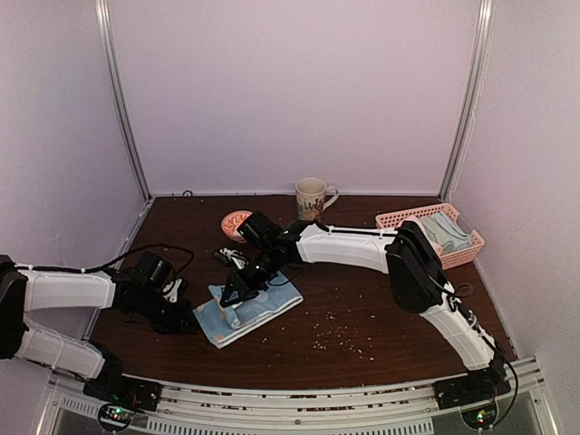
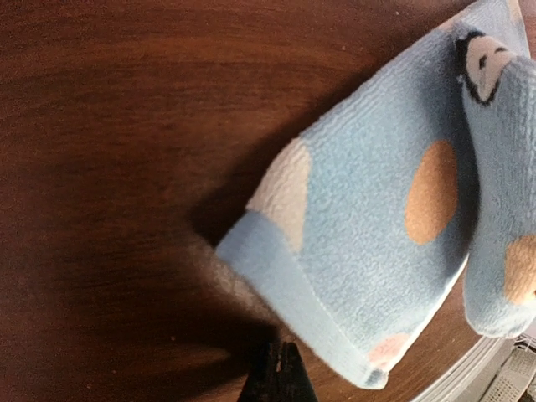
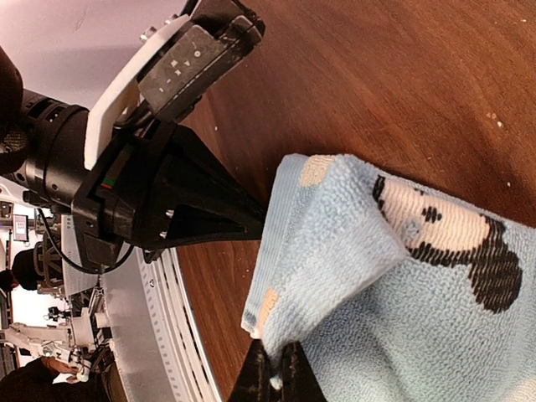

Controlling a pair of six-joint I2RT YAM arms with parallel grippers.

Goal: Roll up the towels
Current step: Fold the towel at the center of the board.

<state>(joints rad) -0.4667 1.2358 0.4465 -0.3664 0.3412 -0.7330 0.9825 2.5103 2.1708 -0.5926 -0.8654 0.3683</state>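
Blue towel (image 1: 258,313): near front edge of bench (image 1: 381,308), folded, not rolled
Right pincer (image 3: 272,377): grasping its fold
Left pincer (image 2: 280,373): clenched beside it

Left arm (image 1: 63,290): base at near-left corner; links folded out over the left edge, forearm level, pointing right.
Left gripper (image 1: 188,319): low over the tabletop, jaws drawn together to a point.
Right arm (image 1: 353,246): base at near-right corner; elbow raised, forearm stretched left to mid-table.
Right gripper (image 3: 272,377): angled down, jaws pinched on a fold of the blue towel (image 3: 402,335).
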